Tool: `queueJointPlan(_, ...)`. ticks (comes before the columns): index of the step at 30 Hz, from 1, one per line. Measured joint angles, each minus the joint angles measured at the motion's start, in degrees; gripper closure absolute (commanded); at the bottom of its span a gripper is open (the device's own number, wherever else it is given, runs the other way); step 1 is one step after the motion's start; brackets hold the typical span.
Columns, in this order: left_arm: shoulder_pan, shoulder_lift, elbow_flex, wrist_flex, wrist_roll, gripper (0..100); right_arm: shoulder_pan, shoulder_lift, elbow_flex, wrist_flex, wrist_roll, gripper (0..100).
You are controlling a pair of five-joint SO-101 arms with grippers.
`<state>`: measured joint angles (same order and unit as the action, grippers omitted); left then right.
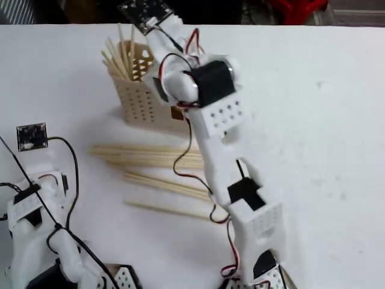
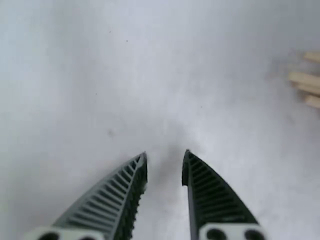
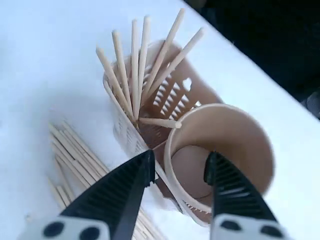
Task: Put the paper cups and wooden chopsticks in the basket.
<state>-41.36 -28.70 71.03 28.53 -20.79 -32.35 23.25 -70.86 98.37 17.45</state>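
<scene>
The tan paper cup (image 3: pixel 235 130) stands inside the cream perforated plastic basket (image 3: pixel 172 97) beside upright wooden chopsticks (image 3: pixel 141 60). Loose chopsticks (image 1: pixel 150 155) lie on the white tabletop (image 1: pixel 325 120) nearby. The right tool (image 3: pixel 179 155) hangs over the cup, jaws apart. The left tool (image 2: pixel 165 156), also apart, hangs over bare tabletop.

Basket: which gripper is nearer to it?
Right. The right gripper hangs just above the basket, over the paper cup in it; the left gripper is over bare table, beyond the loose chopsticks.

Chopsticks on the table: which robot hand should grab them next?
Probably left. The left hand, open, hangs over the table near the chopsticks. The right hand is over the basket.
</scene>
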Motion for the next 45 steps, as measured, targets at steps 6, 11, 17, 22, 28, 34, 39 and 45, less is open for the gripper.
queueJointPlan(6,0.0,0.0,0.0,0.0,0.0,87,-1.2,-12.1,2.5,0.1,2.4,82.9)
queueJointPlan(11,0.0,0.0,0.0,0.0,0.0,87,-6.2,-24.0,19.1,0.1,3.1,82.7)
queueJointPlan(17,0.0,0.0,0.0,0.0,0.0,87,-12.4,-37.2,49.8,-0.3,6.0,82.6)
queueJointPlan(22,0.0,0.0,0.0,0.0,0.0,87,-17.8,-47.8,76.6,-8.3,12.4,82.5)
queueJointPlan(28,0.0,0.0,0.0,0.0,0.0,87,-18.7,-53.4,107.7,-24.4,17.1,82.5)
queueJointPlan(34,0.0,0.0,0.0,0.0,0.0,87,-18.8,-53.5,126.6,-39.4,18.9,82.5)
queueJointPlan(39,0.0,0.0,0.0,0.0,0.0,87,-19.0,-53.5,132.3,-47.1,19.1,82.5)
queueJointPlan(45,0.0,0.0,0.0,0.0,0.0,87,-18.9,-53.6,134.2,-49.7,19.4,82.5)
